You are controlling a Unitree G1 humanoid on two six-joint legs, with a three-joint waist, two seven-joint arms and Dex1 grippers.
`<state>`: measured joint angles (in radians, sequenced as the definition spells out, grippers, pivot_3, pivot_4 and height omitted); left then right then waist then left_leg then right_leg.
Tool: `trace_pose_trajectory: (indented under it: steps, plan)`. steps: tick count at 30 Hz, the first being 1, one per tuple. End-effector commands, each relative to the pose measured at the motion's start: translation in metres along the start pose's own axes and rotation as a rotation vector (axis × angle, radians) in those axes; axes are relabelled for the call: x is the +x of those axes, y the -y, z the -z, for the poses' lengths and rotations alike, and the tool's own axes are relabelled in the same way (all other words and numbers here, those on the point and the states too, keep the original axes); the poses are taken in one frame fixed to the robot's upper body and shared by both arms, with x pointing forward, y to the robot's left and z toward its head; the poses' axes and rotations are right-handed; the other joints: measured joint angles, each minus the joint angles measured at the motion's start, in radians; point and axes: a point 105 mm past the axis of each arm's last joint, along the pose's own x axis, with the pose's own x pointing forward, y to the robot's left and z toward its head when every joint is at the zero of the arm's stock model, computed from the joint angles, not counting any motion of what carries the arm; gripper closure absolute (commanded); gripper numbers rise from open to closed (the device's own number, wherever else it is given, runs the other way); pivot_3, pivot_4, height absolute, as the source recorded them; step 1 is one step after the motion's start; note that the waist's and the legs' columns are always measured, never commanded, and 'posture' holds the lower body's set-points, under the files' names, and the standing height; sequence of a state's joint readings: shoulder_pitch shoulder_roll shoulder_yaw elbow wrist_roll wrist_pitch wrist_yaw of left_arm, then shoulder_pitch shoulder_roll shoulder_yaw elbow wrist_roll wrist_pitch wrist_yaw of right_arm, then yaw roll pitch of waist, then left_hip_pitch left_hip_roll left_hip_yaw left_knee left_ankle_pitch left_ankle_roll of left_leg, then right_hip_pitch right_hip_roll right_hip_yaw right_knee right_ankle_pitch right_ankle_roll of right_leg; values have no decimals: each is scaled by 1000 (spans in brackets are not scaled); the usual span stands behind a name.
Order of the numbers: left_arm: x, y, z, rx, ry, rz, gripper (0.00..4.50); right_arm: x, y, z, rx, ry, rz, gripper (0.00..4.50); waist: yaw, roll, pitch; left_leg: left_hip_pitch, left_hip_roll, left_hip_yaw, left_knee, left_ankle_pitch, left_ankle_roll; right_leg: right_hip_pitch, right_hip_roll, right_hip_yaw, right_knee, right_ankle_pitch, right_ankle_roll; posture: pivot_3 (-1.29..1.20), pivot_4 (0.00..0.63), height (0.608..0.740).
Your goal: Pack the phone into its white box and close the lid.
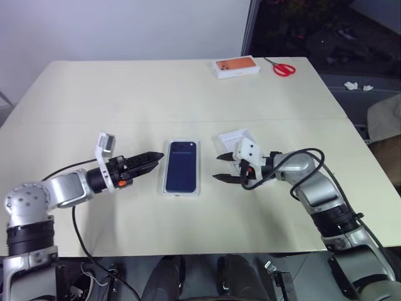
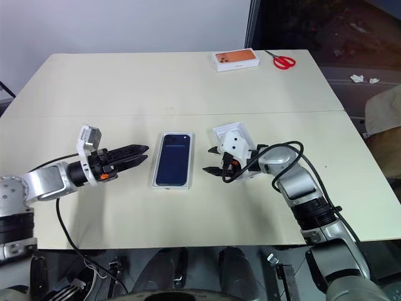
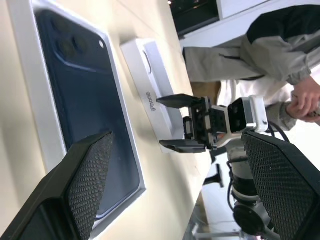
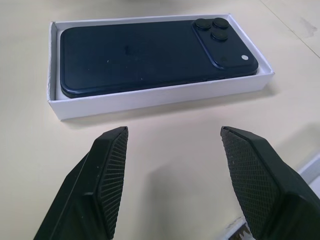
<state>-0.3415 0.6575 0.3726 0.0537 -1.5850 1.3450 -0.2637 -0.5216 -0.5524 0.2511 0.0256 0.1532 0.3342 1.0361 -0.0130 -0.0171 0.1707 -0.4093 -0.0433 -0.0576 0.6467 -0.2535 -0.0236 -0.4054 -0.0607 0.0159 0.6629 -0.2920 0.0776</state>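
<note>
Table [image 1: 188, 94]: wide, matte cream top, a straight seam running across it at mid-depth.

The white box [image 4: 160, 95]: shallow rectangular tray of plain white cardboard, low thin walls, square corners. It lies flat on the near half of the table, between the two grippers. Contents: the phone [image 4: 145, 55], a slim dark navy-blue slab with rounded corners and a smooth satin back, lying back-up inside the tray and nearly filling it. A raised camera block with three round lenses sits at one corner, at the tray's far end as seen from the head.

The lid [image 1: 237, 139]: white cardboard cover with small grey lettering along one side wall. It rests on the table just behind the right gripper, to the right of the tray and apart from it, leaving the tray uncovered.

Left gripper [image 1: 153, 159]: two black fingers with cross-hatched textured pads, standing apart and holding nothing; tips just left of the tray, above the tabletop.

Right gripper [image 1: 222, 167]: same black textured fingers, spread apart, empty, tips near the tray's right wall without touching it.

Far edge of the table: a second white box with an orange phone picture [image 1: 237, 66], and beside it red-handled scissors [image 1: 283, 68].

A person's grey sleeve [image 3: 260, 47] and hand show in the left wrist view.
</note>
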Motion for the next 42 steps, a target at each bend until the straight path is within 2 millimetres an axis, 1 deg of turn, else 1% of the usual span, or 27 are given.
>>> trace_pose_trajectory:
  steps: [1,3,5,7,9,11,13,15,17,21,24,27,29,30,32,34,35,37,39,41,42]
  plan:
    - [-7,11,-4,78,16,15,203,-10,11,-14,-21,42,33,1397,0,0,0,0,0,0,0,0,0,0,0,0,0,0,0,0,150,740]
    - [-9,11,-13,206,61,-36,203,-12,14,-18,-7,55,45,1397,0,0,0,0,0,0,0,0,0,0,0,0,0,0,0,0,150,740]
    - [-12,13,-25,388,111,-81,203,-16,20,-27,51,100,68,1397,-1,0,0,0,0,0,0,0,-1,0,0,0,0,0,0,0,150,740]
    - [-17,16,-29,558,93,-90,203,-21,22,-37,100,147,72,1397,-1,1,0,0,0,0,-1,1,-2,0,0,0,0,0,0,0,150,740]
    - [-21,23,-26,686,72,-34,203,-26,24,-40,127,148,77,1397,-1,2,1,0,0,1,-2,1,-2,0,0,0,-1,0,-1,0,150,740]
    - [-24,24,-25,751,66,-8,203,-30,29,-36,125,99,106,1397,1,3,1,0,0,1,-3,0,-1,0,-1,0,-3,0,-1,0,150,740]
    - [-28,17,-21,816,40,-11,203,-35,36,-30,71,16,170,1397,2,3,1,0,0,1,-4,0,0,0,-1,0,-4,0,-1,0,150,740]
    - [-30,8,-16,900,4,-40,203,-36,40,-30,22,-35,208,1397,2,3,1,-1,0,1,-4,0,1,0,-2,0,-4,0,-1,0,150,740]
    - [-30,4,-15,938,-8,-45,203,-36,40,-30,10,-48,216,1397,2,3,1,-1,0,1,-4,-1,1,0,-2,0,-5,0,-1,0,150,740]
    - [-27,9,-18,974,87,20,203,-26,39,-26,4,-151,334,1397,0,3,2,-1,1,1,-4,-1,2,-1,-2,0,-5,0,-1,0,150,740]
    - [-27,7,-21,952,119,21,203,-24,36,-24,72,-153,352,1397,1,3,2,-1,1,1,-4,-1,2,-1,-1,0,-5,0,-1,0,150,740]
    - [-29,0,-23,961,126,2,203,-21,35,-29,105,-123,351,1397,1,3,2,-1,1,1,-4,-1,2,-1,-1,0,-5,0,-1,0,150,740]
    - [-30,-7,-25,941,122,-27,203,-17,32,-34,118,-88,328,1397,0,3,2,-1,1,1,-4,-1,2,-1,-1,0,-5,0,-1,0,150,740]
    - [-30,-20,-26,932,100,-92,203,-14,31,-37,113,-67,311,1397,-1,3,2,-1,1,1,-4,-1,2,-1,-1,-1,-5,0,-1,0,150,740]
    - [-31,-38,-28,901,83,-184,203,-7,25,-39,98,-49,280,1397,0,3,2,-1,1,1,-4,-1,2,-1,-1,-1,-4,0,0,0,150,740]
    - [-29,-46,-27,875,85,-221,203,0,19,-38,90,-47,261,1397,0,3,2,-1,1,1,-3,-1,2,-1,-1,-1,-4,0,0,0,150,740]
    - [-24,-51,-24,816,97,-221,435,7,14,-36,95,-42,239,1653,-1,3,2,-1,1,1,-3,-1,2,-1,-1,0,-4,0,0,0,150,740]
    - [-18,-55,-21,749,107,-216,1049,16,9,-34,102,-34,215,2259,-1,3,1,-1,1,1,-3,-1,2,-1,-1,-1,-4,0,0,0,150,740]
    - [-13,-60,-23,778,116,-259,2026,20,10,-29,55,-61,221,3227,-1,3,1,-1,1,1,-2,-1,2,-1,0,-1,-3,0,0,0,150,740]
    - [-8,-65,-26,807,123,-305,3112,21,13,-23,14,-90,228,4287,1,3,1,-1,1,1,-1,-1,2,-1,0,-1,-2,0,0,0,150,740]
    - [-5,-67,-25,818,123,-315,3649,22,13,-20,6,-98,230,4500,1,3,1,-1,1,1,-1,-1,2,-1,0,-1,-2,0,0,0,150,740]
